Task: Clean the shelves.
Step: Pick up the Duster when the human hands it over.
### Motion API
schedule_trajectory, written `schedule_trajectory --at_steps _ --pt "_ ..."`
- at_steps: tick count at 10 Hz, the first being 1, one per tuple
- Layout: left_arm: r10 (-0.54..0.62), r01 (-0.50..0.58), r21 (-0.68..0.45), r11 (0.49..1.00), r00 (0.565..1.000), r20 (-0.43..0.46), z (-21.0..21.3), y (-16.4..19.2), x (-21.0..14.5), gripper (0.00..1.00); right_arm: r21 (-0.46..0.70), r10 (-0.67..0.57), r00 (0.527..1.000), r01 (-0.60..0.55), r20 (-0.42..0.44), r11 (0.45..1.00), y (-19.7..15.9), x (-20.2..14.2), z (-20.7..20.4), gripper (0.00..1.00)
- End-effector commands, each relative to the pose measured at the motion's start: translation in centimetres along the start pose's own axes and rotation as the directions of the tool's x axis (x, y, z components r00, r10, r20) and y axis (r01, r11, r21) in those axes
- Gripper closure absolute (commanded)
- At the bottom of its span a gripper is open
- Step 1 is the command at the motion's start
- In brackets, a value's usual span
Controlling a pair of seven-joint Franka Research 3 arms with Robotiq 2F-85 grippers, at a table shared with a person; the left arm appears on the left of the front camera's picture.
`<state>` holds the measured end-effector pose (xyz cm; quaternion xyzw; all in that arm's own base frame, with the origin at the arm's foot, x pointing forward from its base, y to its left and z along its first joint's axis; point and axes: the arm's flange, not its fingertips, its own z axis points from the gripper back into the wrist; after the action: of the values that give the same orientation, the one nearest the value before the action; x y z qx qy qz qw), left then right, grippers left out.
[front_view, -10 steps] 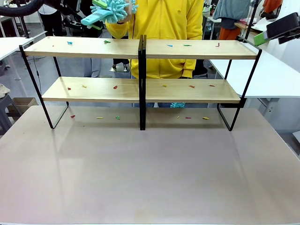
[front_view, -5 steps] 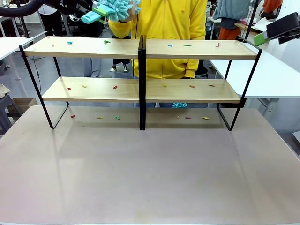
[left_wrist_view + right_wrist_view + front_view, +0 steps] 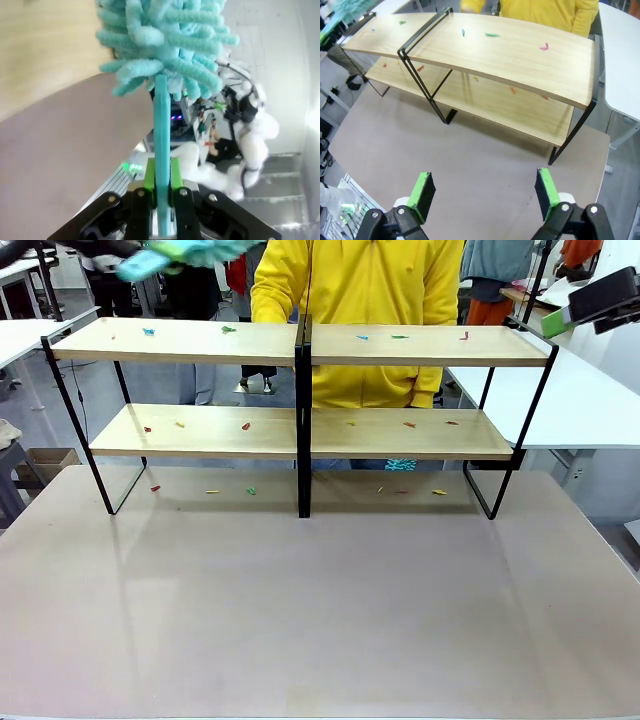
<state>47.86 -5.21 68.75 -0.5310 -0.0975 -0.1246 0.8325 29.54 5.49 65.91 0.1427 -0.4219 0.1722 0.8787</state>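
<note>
Now the shelves (image 3: 200, 341) stand on the far half of the bench (image 3: 320, 620): two wooden boards on a thin black frame, with a black centre post (image 3: 303, 420). A person (image 3: 360, 290) in a yellow top is just behind them. Small coloured scraps (image 3: 245, 426) lie on both boards and also on the bench under the lower board.

The left pincer (image 3: 161, 176) is closed on the flat handle of a turquoise duster (image 3: 165, 45), with the green pads pressing it from both sides near its lower end. In the front view the duster appears blurred above the left end of the top board and does not touch it. The right pincer (image 3: 484, 192) is wide and holds nothing; it hangs high at the right side and looks down on the shelves.

The boards look stiff, but the frame is slender and the whole rack seems light, so a strong push may slide it on the bench. If it must be steadied, the centre post or an end of the frame seems a better place to take hold than a board edge. The duster head looks soft and light, and its thin handle could turn between the pads if the head drags hard.
</note>
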Motion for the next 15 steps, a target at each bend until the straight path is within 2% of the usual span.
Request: schedule_trajectory --at_steps 1,3,5,6,7,8,9,15 --pt "-0.076 0.079 0.114 0.990 0.997 -0.031 7.0 2.1 -8.9 1.00 0.002 -0.003 1.000 0.003 0.001 1.000 -0.1 0.0 0.0 0.00" --pt "-0.244 0.246 0.103 0.964 0.969 -0.027 13.1 5.4 -18.0 1.00 0.002 -0.003 1.000 0.003 0.001 1.000 -0.1 0.0 0.0 0.00" --pt "-0.449 0.441 0.106 0.891 0.890 0.073 18.1 11.0 -27.6 1.00 0.002 -0.003 1.000 0.003 0.001 1.000 -0.1 0.0 0.0 0.00" --pt "-0.449 0.435 0.111 0.893 0.872 0.196 20.5 14.7 -32.4 1.00 0.002 -0.003 1.000 0.003 0.001 1.000 -0.1 0.0 0.0 0.00" --pt "-0.411 0.409 0.080 0.909 0.850 0.329 22.2 17.2 -35.1 1.00 0.002 -0.003 1.000 0.003 0.001 1.000 -0.1 0.0 0.0 0.00" --pt "-0.307 0.336 0.013 0.942 0.842 0.443 23.1 18.9 -35.8 1.00 0.002 -0.003 1.000 0.003 0.001 1.000 -0.1 0.0 0.0 0.00" --pt "-0.411 0.394 0.121 0.911 0.888 0.206 20.7 14.4 -33.9 1.00 0.002 -0.003 1.000 0.003 0.001 1.000 -0.1 0.0 0.0 0.00" --pt "-0.411 0.394 0.121 0.911 0.888 0.206 20.7 14.4 -33.9 1.00 0.002 -0.003 1.000 0.003 0.001 1.000 -0.1 0.0 0.0 0.00"
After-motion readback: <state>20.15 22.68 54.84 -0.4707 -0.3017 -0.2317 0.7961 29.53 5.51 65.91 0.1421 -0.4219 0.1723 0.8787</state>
